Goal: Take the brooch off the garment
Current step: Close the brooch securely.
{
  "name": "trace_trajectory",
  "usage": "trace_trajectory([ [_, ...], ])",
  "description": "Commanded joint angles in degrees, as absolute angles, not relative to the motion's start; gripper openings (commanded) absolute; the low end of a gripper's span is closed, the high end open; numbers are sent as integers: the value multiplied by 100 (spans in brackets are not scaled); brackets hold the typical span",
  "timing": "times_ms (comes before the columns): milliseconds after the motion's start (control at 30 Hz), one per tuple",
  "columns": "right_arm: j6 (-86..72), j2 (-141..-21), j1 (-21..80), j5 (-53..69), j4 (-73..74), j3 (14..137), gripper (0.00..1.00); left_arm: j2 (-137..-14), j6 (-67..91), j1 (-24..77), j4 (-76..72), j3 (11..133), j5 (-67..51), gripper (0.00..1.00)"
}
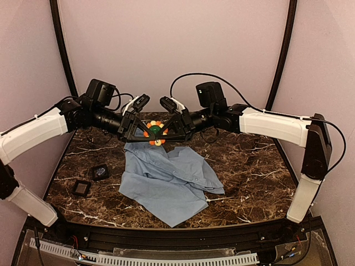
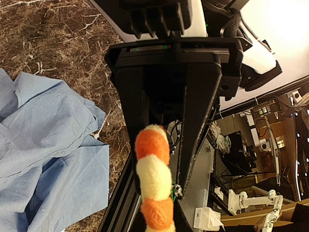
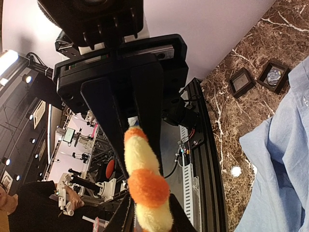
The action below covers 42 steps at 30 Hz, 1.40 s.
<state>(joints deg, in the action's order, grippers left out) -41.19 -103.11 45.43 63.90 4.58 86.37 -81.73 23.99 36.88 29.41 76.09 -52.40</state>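
Note:
The brooch [image 1: 155, 133], a flower of orange and yellow petals round a dark green centre, hangs in the air at the back of the table, just above the top edge of the garment [image 1: 166, 180]. My left gripper [image 1: 148, 133] and right gripper [image 1: 162, 132] meet on it from either side, both shut on it. In the left wrist view the brooch [image 2: 153, 181] shows edge-on between my fingers [image 2: 193, 220], with the right gripper facing it. In the right wrist view it [image 3: 144, 181] shows the same way. The light blue shirt [image 2: 43, 159] [image 3: 285, 159] lies crumpled on the table, apart from the brooch.
Two small black square pads [image 1: 100, 172] [image 1: 82, 188] lie on the brown marble table [image 1: 249, 166] left of the shirt; they also show in the right wrist view [image 3: 240, 81] [image 3: 273, 75]. A black rail [image 1: 166, 235] runs along the table's near edge.

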Motion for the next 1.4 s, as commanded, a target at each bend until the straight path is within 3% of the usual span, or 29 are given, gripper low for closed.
trace_trajectory([
  [0, -4213, -10590, 4501, 6125, 606, 8659, 21, -8080, 2215, 3805, 2767, 7935, -5640, 1],
  [300, -4242, -10669, 4503, 6237, 551, 8722, 22, -8157, 2180, 3806, 2786, 7984, -5673, 1],
  [833, -4243, -10665, 4505, 6276, 463, 8736, 33, -8228, 2206, 3814, 2803, 7958, -5639, 1],
  [1100, -4249, -10551, 4500, 6193, 377, 8648, 44, -8220, 2342, 3814, 2650, 7830, -5615, 1],
  [1367, -4334, -10210, 4439, 6036, 28, 8368, 64, -8039, 2955, 3806, 1981, 7286, -5559, 1],
])
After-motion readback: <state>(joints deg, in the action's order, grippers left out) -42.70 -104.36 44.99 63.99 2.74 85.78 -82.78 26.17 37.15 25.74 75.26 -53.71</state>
